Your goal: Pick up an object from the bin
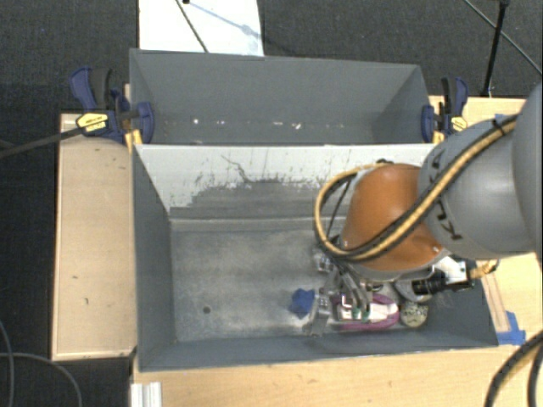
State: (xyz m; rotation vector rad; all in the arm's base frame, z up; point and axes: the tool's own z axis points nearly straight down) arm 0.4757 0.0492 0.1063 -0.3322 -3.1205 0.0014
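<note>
Grasp approach, as I judge it. My claw sits low in the grey metal bin, lower right of frame, just beside a small blue lump. I cannot tell how wide it stands. Next: centre on the lump, close.

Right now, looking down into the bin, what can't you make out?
Camera view:
Purple thing at the bin's near wall: partly under the gripper, kind unclear.
Pale round thing right of it: too small to name.
Small blue thing left of the gripper: too small to name.
</note>
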